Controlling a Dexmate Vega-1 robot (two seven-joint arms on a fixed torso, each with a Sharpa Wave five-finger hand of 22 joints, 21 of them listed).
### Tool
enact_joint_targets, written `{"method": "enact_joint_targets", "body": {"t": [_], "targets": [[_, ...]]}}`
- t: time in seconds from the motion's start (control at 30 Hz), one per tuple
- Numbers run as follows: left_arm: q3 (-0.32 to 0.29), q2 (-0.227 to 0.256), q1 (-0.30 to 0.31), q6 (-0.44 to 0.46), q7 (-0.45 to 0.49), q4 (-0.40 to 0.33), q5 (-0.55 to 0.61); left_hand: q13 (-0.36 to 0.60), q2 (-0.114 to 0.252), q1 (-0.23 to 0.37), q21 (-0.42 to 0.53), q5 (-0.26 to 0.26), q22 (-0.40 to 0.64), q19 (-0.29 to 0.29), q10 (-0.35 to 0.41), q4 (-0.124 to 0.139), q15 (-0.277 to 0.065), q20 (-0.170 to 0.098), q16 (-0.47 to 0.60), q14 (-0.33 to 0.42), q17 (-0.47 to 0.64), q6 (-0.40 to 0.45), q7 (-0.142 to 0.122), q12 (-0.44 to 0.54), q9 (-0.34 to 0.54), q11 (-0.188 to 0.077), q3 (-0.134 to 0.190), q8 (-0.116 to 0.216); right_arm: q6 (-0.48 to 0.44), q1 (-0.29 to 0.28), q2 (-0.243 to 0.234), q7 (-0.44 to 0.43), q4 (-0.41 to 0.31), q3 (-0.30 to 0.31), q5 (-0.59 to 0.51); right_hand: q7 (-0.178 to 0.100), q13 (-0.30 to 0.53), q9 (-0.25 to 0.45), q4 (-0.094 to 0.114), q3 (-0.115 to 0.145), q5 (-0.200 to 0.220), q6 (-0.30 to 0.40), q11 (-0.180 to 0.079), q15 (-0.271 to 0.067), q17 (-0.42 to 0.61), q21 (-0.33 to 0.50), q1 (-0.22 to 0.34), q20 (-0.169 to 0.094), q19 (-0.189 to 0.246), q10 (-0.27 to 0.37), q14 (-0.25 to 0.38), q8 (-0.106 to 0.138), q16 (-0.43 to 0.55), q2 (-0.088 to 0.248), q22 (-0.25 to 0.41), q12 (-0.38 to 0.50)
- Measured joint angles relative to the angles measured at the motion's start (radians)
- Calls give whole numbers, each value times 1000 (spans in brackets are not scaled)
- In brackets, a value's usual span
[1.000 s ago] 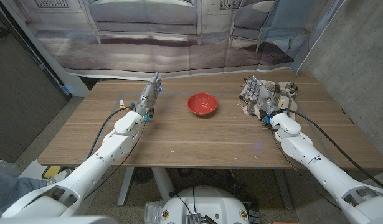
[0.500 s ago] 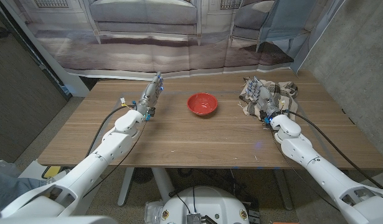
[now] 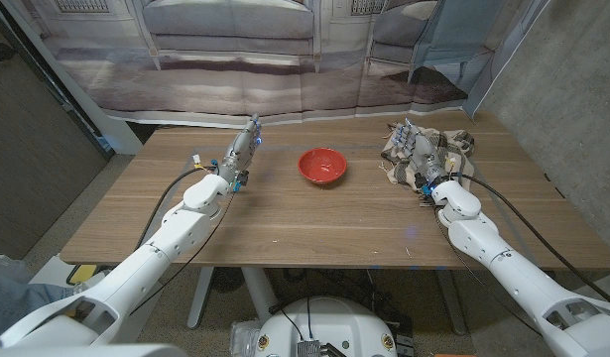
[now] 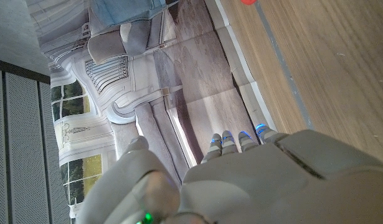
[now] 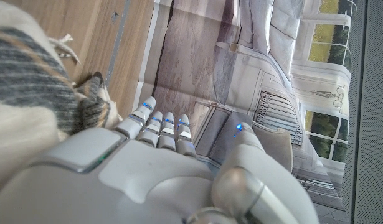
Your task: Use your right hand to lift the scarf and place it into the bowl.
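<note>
Your right hand (image 3: 421, 159) has barely shifted over the last second: it sat over the scarf (image 3: 445, 149) then and sits there now, the forearm only nudged slightly. The scarf lies bunched near the tabletop's (image 3: 314, 223) far right corner, not lifted. In the right wrist view the fingers (image 5: 160, 127) reach out straight, side by side, past the striped cloth (image 5: 29, 93) with nothing gripped, so you have yet to take hold. The red bowl (image 3: 321, 165) stands well apart from the scarf, toward the middle of the far edge, with nothing in it. Your left hand (image 3: 241, 155) waits near the far edge left of the bowl, fingers extended, holding nothing. Judged from this, curling the fingers into the cloth comes next.
</note>
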Motion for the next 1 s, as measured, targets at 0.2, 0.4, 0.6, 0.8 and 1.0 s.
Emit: {"method": "enact_joint_targets", "body": {"t": [0.2, 0.4, 0.6, 0.8, 1.0], "targets": [[-2, 6, 5, 1, 0, -10, -1, 0, 0, 0, 8, 0, 0, 0, 0, -4, -6, 0, 0, -6, 0, 5, -5, 0, 0, 0, -4, 0, 0, -8, -12, -4, -29, 0, -7, -2, 0, 0, 0, 0, 0, 2, 0, 0, 0, 0, 0, 0, 0, 0, 0, 0, 0, 0, 0, 0], [-4, 14, 11, 4, -1, -24, -1, 0, 0, 0, 8, 0, 0, 0, 4, -4, -6, 0, 0, -6, 0, 5, -5, 0, 0, -4, -4, 0, -1, -15, -24, -11, -54, 1, -15, -2, 0, 0, -3, -3, 0, 2, 0, 0, 0, 0, 5, 0, 0, 0, 0, 0, 0, -5, 0, 0], [-5, 20, 15, 6, -1, -35, 0, 0, 0, 0, 8, 0, 0, 0, 4, -4, -6, 0, 0, -6, 0, 5, -5, 0, 0, -4, -4, 0, -1, -23, -35, -18, -78, 6, -21, -2, 0, 0, -3, -3, 0, 2, 0, 0, 0, 0, 5, 0, 0, 0, 0, 0, 0, -5, 0, 0], [-6, 22, 16, 7, -3, -39, -1, 0, 0, 0, 8, 0, 0, 0, 4, -4, -6, 0, 0, -6, 0, 5, -5, 0, 0, -4, -4, 0, 0, -26, -42, -22, -94, 9, -26, -2, 0, 0, -3, -3, 0, 2, 0, 0, 0, 0, 5, 0, 0, 0, 0, 0, 0, -5, 0, 0], [-6, 21, 15, 7, -11, -37, -3, 0, 3, 3, 8, 0, 0, 0, 4, -6, -6, 0, 0, -6, 0, 5, -5, 0, 0, -3, -6, 0, 4, -26, -46, -24, -104, 10, -33, -2, 0, 0, -3, -3, 0, 1, 0, 0, 0, 0, 5, 0, 0, 11, 0, 0, 0, -5, 0, 0]]}}
